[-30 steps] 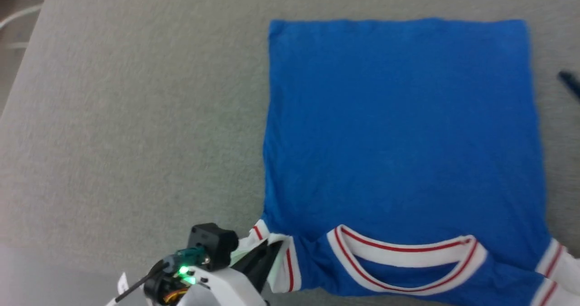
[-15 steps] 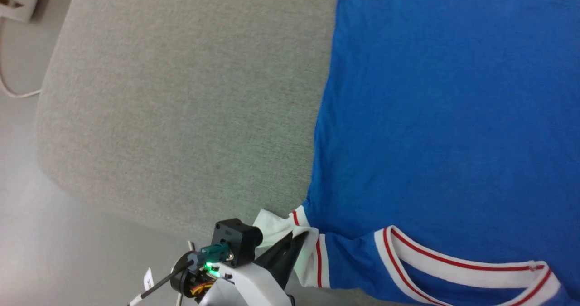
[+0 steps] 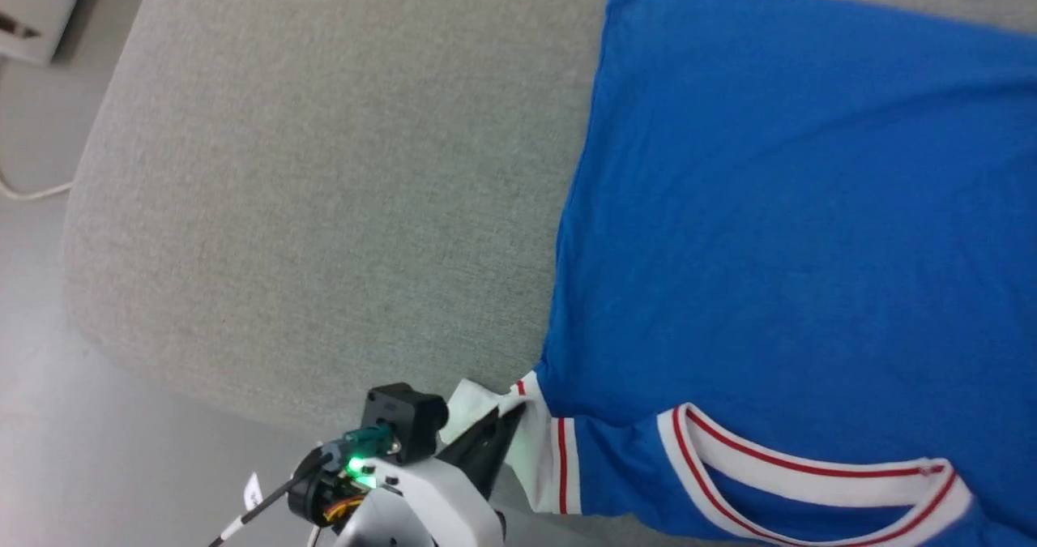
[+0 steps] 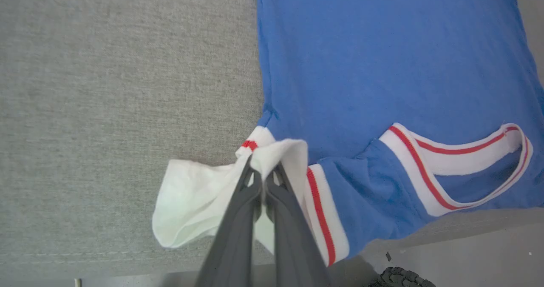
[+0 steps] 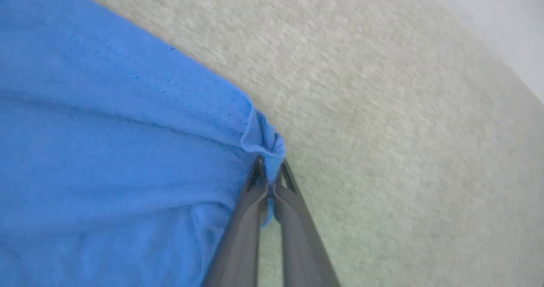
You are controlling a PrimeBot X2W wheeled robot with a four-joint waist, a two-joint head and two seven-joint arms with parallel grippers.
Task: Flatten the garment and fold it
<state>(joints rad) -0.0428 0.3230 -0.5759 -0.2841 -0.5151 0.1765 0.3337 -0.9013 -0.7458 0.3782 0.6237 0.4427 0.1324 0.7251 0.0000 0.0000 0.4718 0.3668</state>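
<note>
Garment is lying spread on the grey padded surface before you, while your left gripper is pinching its white sleeve near the surface edge and your right gripper is clamping a blue hem corner.

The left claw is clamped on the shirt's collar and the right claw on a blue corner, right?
Not the collar: the left wrist view shows the left claw clamped on the white sleeve of the shirt. The right claw does grip a blue corner.
</note>
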